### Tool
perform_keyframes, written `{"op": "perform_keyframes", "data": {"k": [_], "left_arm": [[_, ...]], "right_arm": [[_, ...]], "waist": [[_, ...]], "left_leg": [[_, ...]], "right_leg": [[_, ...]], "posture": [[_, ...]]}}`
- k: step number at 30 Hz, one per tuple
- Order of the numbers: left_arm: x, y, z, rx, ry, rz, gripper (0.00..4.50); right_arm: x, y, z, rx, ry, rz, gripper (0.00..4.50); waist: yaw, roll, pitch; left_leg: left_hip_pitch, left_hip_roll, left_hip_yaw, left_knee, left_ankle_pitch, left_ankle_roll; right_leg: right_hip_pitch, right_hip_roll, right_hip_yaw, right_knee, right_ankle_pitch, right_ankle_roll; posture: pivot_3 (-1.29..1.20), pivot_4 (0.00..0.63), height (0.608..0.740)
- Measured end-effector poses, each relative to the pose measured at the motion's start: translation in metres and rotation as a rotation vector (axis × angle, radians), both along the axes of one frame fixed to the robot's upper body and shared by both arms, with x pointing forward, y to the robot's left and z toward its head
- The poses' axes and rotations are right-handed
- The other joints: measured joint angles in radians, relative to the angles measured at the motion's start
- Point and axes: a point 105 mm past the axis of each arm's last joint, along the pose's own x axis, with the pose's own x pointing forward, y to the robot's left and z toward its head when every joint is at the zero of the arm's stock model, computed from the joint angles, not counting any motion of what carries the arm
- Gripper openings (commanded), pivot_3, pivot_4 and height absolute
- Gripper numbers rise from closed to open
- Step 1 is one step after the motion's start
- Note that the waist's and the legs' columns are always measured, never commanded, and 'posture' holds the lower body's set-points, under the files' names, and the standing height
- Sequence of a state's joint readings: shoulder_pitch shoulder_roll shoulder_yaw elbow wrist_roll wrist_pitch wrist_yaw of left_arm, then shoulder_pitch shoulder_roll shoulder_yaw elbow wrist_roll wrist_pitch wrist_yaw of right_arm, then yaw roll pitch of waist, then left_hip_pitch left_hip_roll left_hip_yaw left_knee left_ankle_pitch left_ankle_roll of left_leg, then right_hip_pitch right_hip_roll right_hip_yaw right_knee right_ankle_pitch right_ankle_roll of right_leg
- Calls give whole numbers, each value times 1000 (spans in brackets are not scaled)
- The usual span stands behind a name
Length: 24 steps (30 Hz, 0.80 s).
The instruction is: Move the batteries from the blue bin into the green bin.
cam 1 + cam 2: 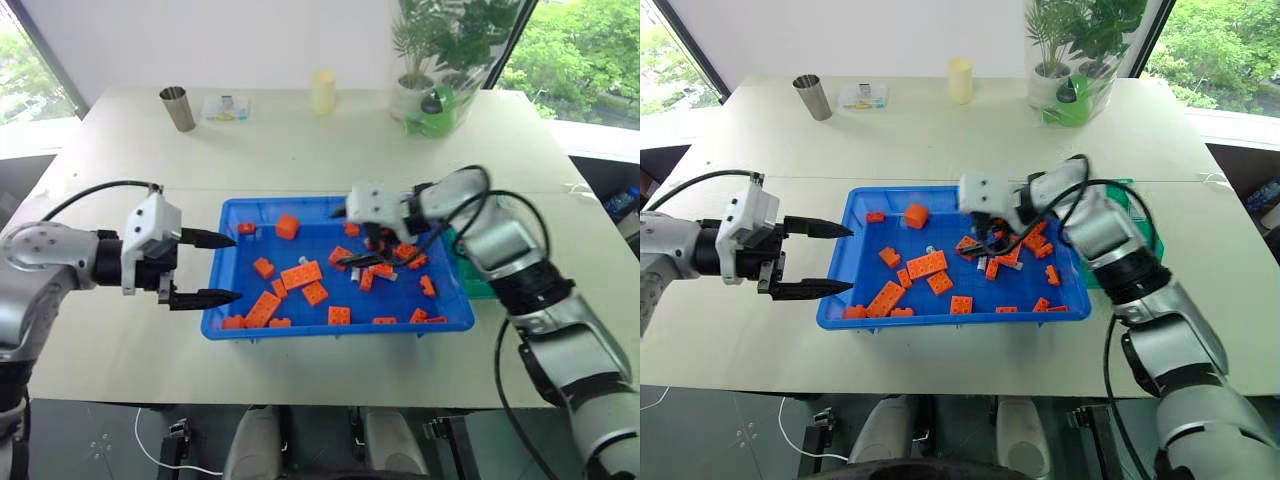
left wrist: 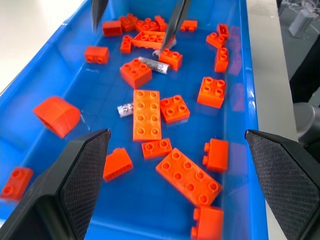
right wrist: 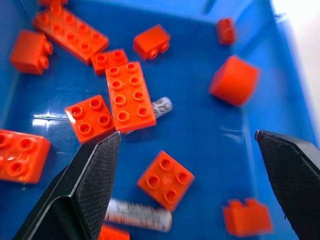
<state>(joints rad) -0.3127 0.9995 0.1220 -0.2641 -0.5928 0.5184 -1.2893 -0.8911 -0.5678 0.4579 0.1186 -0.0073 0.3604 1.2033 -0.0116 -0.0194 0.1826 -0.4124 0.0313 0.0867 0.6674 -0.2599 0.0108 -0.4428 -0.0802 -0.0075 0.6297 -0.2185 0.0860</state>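
The blue bin (image 1: 222,300) sits mid-table, strewn with orange bricks (image 1: 301,274). At least three batteries lie on its floor, among them one battery (image 2: 154,65) beside a square brick, another battery (image 2: 125,109) half under a long brick. The right wrist view has these two as a battery (image 3: 161,106) poking out from a brick and a battery (image 3: 137,215) close to one finger. My right gripper (image 1: 362,250) hangs open over the bin's middle, pointing down among the bricks. My left gripper (image 1: 235,267) is open at the bin's left rim, empty. The green bin (image 1: 480,283) stands against the blue bin's right side, mostly hidden by my right arm.
At the table's far edge stand a metal cup (image 1: 178,107), a small card box (image 1: 225,108), a pale cylinder (image 1: 322,90), and a potted plant with a green watering can (image 1: 432,110). Bare tabletop lies left of and behind the blue bin.
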Motion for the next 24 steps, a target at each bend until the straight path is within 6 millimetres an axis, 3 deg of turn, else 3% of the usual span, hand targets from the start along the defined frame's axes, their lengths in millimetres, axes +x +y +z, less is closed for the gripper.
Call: {"op": "perform_keyframes", "data": {"k": [7,14,19,22,24], "left_arm": [[2,-5,-8,-4,18,-12,4500],[2,-7,-9,-4,12,-21,4500],[2,-9,-10,-11,12,-27,4500],[2,-9,-11,-14,11,-26,4500],[3,-10,-10,-18,9,-23,4500]], "right_arm": [[-13,38,-23,-45,39,63,4418],[-24,55,-37,-57,46,97,4418],[-21,63,-45,-69,28,84,4418],[-16,65,-51,-79,14,66,3627],[-15,69,-52,-96,-19,87,2704]], "waist": [[-5,0,0],[-4,0,0],[-5,0,0],[-6,-1,0],[-6,-1,0]], "left_leg": [[0,0,0,0,0,0],[0,0,0,0,0,0],[1,0,0,0,0,0],[1,0,0,0,0,0],[1,0,-1,0,0,0]], "right_leg": [[0,2,0,1,1,2],[0,2,0,1,1,2],[0,2,0,1,1,1],[0,2,0,1,1,1],[0,2,0,1,1,2]], "posture": [[0,150,736],[0,150,736],[0,150,736],[0,150,736],[0,150,736]]}}
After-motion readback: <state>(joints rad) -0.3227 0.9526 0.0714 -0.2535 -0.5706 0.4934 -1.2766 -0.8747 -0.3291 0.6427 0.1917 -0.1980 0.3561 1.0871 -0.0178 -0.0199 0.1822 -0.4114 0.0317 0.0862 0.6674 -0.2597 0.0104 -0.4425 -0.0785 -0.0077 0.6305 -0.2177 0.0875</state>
